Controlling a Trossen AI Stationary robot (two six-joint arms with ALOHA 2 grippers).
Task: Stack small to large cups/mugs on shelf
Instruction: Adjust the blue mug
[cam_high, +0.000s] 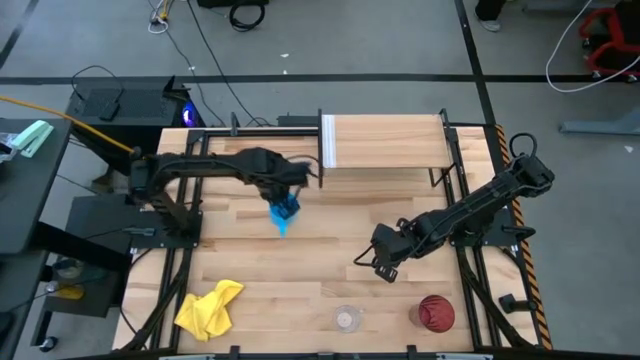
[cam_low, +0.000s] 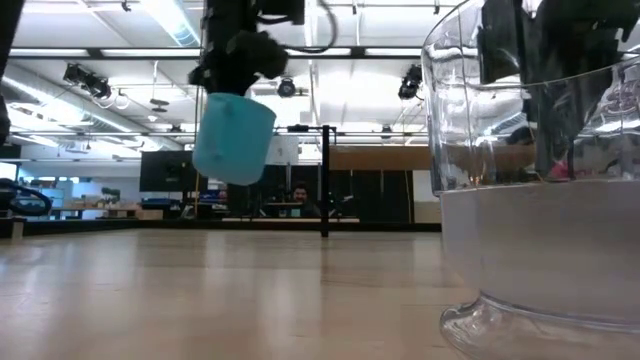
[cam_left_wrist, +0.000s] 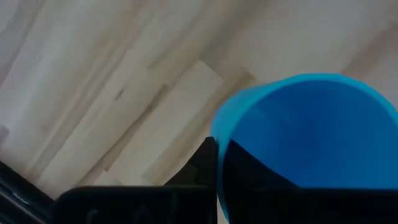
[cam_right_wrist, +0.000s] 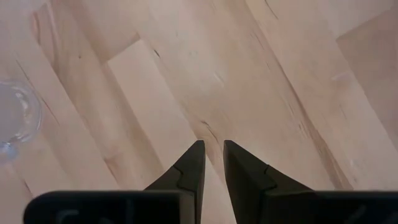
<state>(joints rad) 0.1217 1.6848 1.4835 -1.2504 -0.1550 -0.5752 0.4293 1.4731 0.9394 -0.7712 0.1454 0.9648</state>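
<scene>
Bright, even light from ceiling lamps (cam_low: 80, 78) (glaring in the low view); the near clear cup (cam_low: 540, 180) looms blurred.

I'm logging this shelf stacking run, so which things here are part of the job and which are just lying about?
Job:
blue mug, held off the table by the left tool
clear cup
red tumbler
shelf

Lying about:
yellow cloth

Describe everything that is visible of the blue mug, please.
The blue mug is bright blue, looks like smooth plastic, and appears empty inside. The left claw holds it by the rim, one finger inside. It hangs tilted above the tabletop, touching no surface, in front of the shelf. A handle shows.
</scene>
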